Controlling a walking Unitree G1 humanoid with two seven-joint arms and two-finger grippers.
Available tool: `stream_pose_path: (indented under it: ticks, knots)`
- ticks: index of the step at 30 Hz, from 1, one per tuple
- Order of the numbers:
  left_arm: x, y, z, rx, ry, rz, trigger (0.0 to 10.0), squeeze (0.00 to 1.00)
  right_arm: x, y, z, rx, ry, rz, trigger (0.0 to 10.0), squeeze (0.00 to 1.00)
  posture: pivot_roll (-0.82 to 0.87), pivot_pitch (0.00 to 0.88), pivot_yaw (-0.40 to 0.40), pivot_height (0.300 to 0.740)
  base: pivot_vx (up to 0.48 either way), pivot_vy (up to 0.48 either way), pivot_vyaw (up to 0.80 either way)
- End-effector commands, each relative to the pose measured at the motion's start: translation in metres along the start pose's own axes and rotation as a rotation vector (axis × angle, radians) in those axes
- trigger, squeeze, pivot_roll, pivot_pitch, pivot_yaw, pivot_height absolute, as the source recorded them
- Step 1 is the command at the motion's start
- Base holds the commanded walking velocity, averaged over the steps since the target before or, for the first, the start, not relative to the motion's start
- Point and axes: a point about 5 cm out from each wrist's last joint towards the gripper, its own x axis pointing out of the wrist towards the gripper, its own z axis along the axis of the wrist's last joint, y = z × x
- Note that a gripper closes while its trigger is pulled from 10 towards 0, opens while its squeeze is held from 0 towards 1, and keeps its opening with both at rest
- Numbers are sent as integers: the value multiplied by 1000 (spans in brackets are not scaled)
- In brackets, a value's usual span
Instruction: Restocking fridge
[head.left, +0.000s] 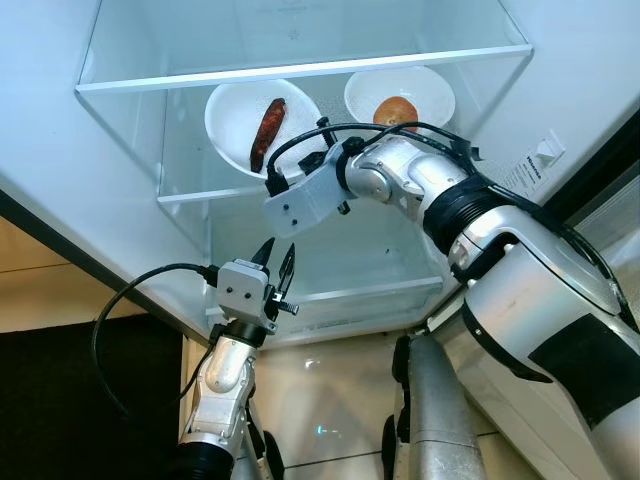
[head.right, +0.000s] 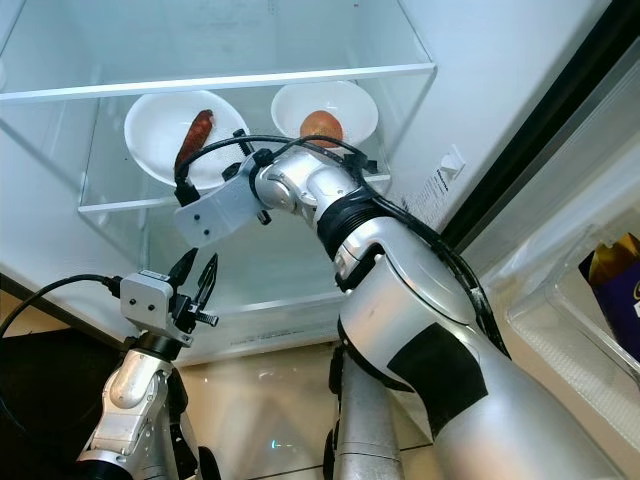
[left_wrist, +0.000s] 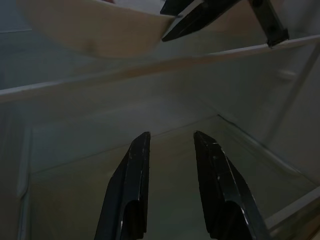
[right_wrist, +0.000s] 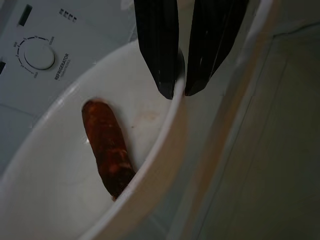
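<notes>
Before you stands the open white refrigerator interior (head.left: 560, 90), seen from above, with clear glass shelves (head.left: 300, 68) stacked one above another. On the middle glass shelf (head.right: 120, 205) rest two round white bowls, side by side. The left white bowl (head.left: 235, 125) holds a long reddish-brown sausage (head.left: 268, 133), lying lengthwise across its floor. The right white bowl (head.left: 425, 92) holds a round orange-brown item (head.left: 395, 111), possibly a bun; you cannot tell exactly what it is.

Your right gripper (right_wrist: 179, 92) reaches up to the middle shelf on its silver arm (head.left: 520, 290), wrapped with a looping black cable (head.left: 390, 128). In the right wrist view its two black fingers (right_wrist: 157, 45) are pinched on the rim of the left white bowl, one finger inside the wall and one outside, with only the thin rim between the tips. The sausage lies apart from the fingertips, deeper in the bowl. Behind the bowl, on the refrigerator's back wall, you see a round white temperature dial (right_wrist: 39, 54).

Your left gripper (head.left: 276, 262) hangs lower, in front of the shelf below, pointing forward. Its two black fingers (left_wrist: 132, 190) stand parted and grasp nothing; in the left wrist view they aim into the lower compartment, with the underside of the left bowl above them.
</notes>
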Motion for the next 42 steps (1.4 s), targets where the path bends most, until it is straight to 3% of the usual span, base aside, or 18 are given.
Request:
stream_pose_path:
  ticks: [1,20,42]
  knots:
    - [-4,-2,-6,-5,34,-6,10000,0,0,1,0,-9,2,26,10000,0,-14,302,-57,485,0,0,0]
    - [-5,-2,-6,-9,33,-5,10000,0,-4,-6,-13,-55,111,-29,10000,0,-13,306,-53,485,0,0,0]
    - [-5,-4,-6,-11,34,-3,10000,0,-4,-11,-16,-26,156,-54,10000,0,-10,309,-57,485,0,0,0]
